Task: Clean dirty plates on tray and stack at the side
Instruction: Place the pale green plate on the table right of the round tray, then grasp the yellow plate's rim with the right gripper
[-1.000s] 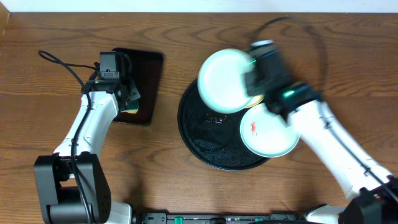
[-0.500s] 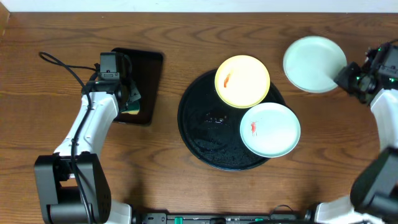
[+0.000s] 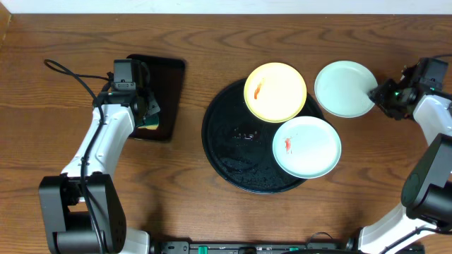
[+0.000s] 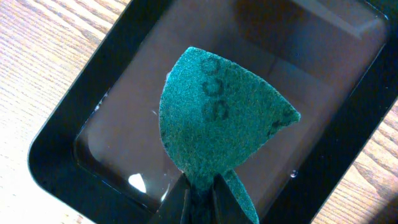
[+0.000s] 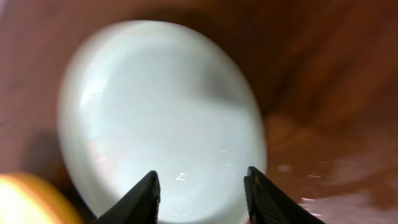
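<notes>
Right of the round tray (image 3: 222, 152), on the bare counter (image 3: 212, 35), the mint plate (image 3: 342, 88) now sits low, its left edge just beside the tray's rim. Half a second ago I had it higher and further toward the far right. A second ago it was up over the tray, covering the yellow plate (image 3: 275, 92). So it has come off the tray and down at the stacking side.

My right jaws are at its right edge. In the wrist view they stand apart with the plate's near rim between them, not pinched on it. That picture is smeared by motion, so I judge the plate let go but cannot swear it lies flat. I see no stain on it.

Two plates are left on the tray: the yellow one at the far rim and the blue plate (image 3: 307, 147) at the near right, touching or nearly so. Each carries a red-orange smear.

My left jaws have not shifted. They are clamped on the green scouring pad (image 4: 217, 118), which hangs over the wet-looking rectangular tray (image 4: 56, 149). I reckon the mint plate starts the stack, and the uncovered yellow one can be scrubbed.
</notes>
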`<action>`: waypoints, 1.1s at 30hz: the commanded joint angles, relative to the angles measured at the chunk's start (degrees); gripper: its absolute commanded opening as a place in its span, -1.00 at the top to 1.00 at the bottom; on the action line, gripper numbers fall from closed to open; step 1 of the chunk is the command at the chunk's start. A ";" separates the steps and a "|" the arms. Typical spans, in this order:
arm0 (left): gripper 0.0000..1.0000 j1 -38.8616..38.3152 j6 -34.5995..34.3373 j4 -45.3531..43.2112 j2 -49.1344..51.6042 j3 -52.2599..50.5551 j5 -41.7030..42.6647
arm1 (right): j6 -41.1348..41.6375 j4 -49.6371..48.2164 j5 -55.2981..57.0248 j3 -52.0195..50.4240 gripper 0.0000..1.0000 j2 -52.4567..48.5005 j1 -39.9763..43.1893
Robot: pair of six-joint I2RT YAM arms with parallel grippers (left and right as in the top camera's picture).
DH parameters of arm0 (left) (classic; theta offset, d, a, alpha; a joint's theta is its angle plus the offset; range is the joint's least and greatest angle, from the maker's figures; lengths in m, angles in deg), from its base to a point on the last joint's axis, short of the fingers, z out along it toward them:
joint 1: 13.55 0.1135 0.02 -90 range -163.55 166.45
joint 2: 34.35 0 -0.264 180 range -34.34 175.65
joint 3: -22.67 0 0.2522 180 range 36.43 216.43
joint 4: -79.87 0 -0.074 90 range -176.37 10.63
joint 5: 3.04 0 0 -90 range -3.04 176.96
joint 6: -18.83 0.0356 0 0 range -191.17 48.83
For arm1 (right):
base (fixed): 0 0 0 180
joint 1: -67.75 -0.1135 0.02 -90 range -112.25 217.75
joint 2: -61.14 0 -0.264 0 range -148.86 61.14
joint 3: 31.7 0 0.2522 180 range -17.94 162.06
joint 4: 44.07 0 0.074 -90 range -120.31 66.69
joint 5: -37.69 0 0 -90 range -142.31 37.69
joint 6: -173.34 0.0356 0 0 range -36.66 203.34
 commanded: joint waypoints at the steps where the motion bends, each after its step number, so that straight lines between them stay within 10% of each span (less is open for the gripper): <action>1: 0.85 0.28 -0.33 0.04 0.20 -0.33 -0.07 | -0.92 -1.77 -12.79 0.90 0.14 5.27 -1.86; 16: 0.85 0.13 -0.55 -0.31 0.22 -0.35 2.71 | -3.82 1.18 15.58 0.87 -0.07 2.54 -26.84; 33: 0.85 0.13 -0.55 -0.33 0.31 -0.70 2.75 | -1.25 -1.77 17.49 0.87 0.67 -7.63 -31.61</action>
